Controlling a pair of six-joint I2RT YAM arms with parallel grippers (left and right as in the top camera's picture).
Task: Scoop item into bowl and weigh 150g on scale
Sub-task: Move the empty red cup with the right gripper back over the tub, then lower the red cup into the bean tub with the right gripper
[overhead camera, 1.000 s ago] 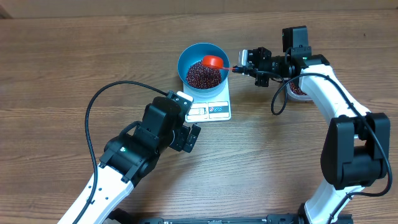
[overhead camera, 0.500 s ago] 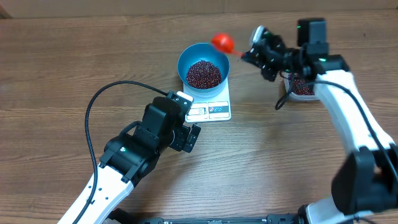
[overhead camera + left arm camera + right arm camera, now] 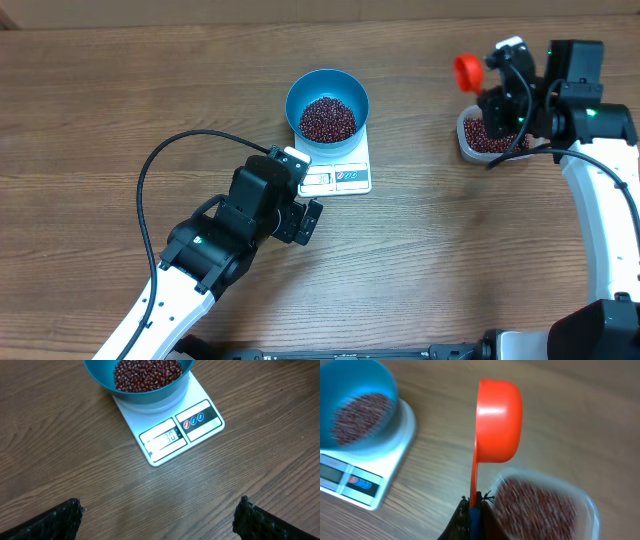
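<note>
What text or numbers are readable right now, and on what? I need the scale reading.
"30": on the display of the scale, left wrist view; any digit before it is too faint to tell.
Buttons on the scale: small round blue and red marks, too small to read.
Overhead and right wrist views: the display is too small or blurred to read.
Bowl, scoop, tub: no text visible.

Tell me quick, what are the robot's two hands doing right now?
Left gripper: open, holding nothing.
Right gripper: shut on the handle of the red scoop.
</note>
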